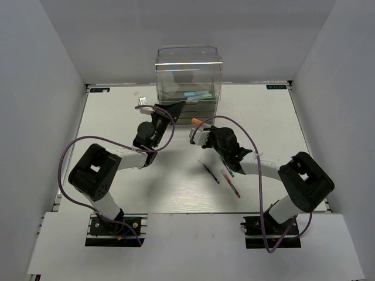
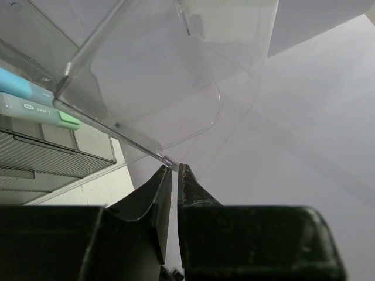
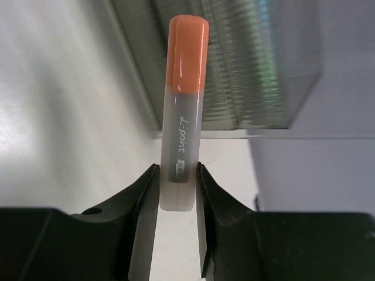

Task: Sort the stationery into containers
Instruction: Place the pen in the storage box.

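Observation:
The clear organiser (image 1: 189, 76) stands at the table's far middle, with a light-blue marker (image 2: 20, 86) and a mint-green marker (image 2: 41, 111) lying in its upper tray. My left gripper (image 2: 176, 167) is at the organiser's near-left corner, its jaws pinched on the thin clear edge (image 2: 146, 149) of a tilted plastic panel. My right gripper (image 3: 177, 170) is shut on the lower barrel of an orange-capped marker (image 3: 184, 117), whose cap points toward the organiser's ribbed drawers (image 3: 252, 64). From above, the orange cap (image 1: 196, 122) hovers just in front of the box.
A dark pen (image 1: 208, 171) and a red pen (image 1: 230, 183) lie on the white table (image 1: 117, 117) between the arms, close to the right forearm. Purple cables loop over both arms. Grey walls close in the table's sides and back.

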`<act>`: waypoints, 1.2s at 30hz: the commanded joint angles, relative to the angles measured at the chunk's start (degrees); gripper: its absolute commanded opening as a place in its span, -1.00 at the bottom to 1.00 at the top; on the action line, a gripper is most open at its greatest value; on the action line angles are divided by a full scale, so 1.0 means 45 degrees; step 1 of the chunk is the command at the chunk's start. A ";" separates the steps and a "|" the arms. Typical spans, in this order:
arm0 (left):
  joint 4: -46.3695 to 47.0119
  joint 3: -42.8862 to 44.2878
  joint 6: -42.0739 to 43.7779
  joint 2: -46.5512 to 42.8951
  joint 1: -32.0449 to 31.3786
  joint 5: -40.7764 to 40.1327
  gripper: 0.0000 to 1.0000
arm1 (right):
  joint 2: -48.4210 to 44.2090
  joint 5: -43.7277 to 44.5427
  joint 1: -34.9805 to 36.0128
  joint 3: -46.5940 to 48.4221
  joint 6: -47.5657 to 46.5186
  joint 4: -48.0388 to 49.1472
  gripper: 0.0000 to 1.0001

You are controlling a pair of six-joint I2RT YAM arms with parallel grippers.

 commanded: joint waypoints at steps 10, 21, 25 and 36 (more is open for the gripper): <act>0.1045 0.0086 0.0007 -0.0208 0.0083 -0.0366 -0.53 | 0.0007 -0.0912 -0.1061 0.0551 -0.2918 0.3718 -0.95; 0.1045 -0.0149 0.0007 -0.0208 0.0083 -0.0366 -0.31 | 0.0965 -0.1400 -0.1510 0.1566 -0.3679 0.4441 -0.95; 0.1162 -0.0149 0.0007 -0.0208 0.0083 -0.0366 -0.29 | 0.1316 -0.1518 -0.1685 0.2054 -0.3934 0.4656 -0.95; 0.1162 -0.0149 0.0007 -0.0208 0.0083 -0.0366 -0.24 | 0.2662 -0.1850 -0.1940 0.2621 -0.5711 0.5613 -1.00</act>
